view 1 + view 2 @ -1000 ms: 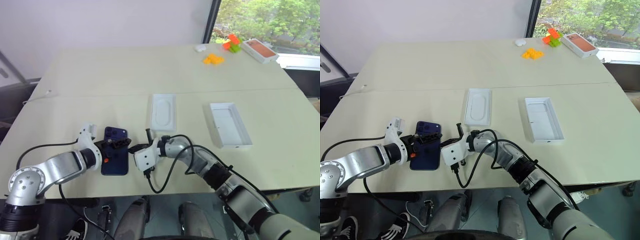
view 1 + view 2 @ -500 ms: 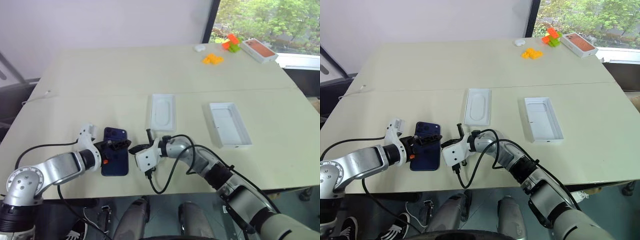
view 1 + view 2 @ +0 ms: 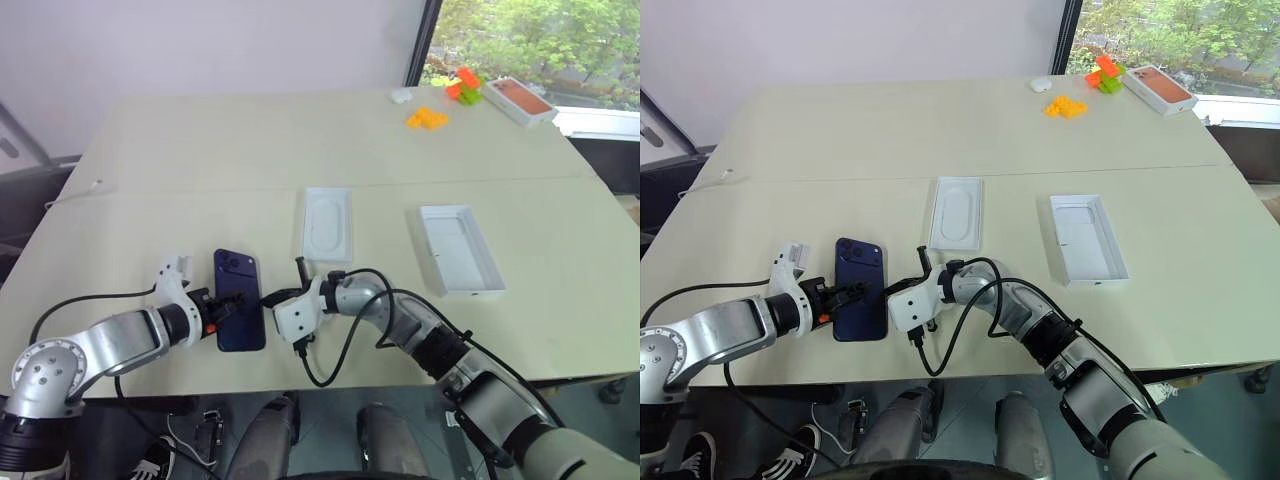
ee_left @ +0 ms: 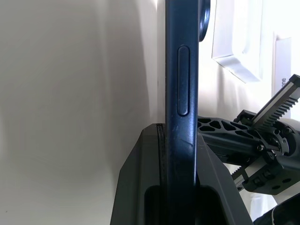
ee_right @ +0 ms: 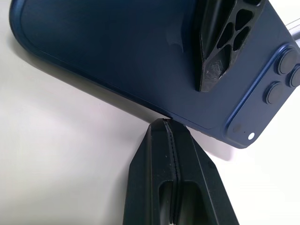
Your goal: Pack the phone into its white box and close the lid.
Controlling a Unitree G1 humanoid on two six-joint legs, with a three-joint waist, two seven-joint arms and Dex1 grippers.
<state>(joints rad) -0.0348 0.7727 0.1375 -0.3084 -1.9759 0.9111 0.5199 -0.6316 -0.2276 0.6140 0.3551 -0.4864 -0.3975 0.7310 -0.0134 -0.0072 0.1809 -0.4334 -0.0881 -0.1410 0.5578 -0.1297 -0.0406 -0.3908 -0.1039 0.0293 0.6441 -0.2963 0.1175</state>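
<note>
Left claw (image 3: 222, 306) pinching phone (image 3: 239, 313) at near bench edge; right claw (image 3: 268, 299) shut, empty, beside; white box (image 3: 459, 250) far right.

**No legible writing on the table**

No word, brand name or number can be read in any view. In the left wrist view a few dark letters run along the edge of a white box (image 4: 284, 65) behind the phone (image 4: 182, 93), cut off at the frame edge and too partial to make out. The white box with the orange-red picture (image 3: 518, 100) at the far corner shows no readable print
</note>
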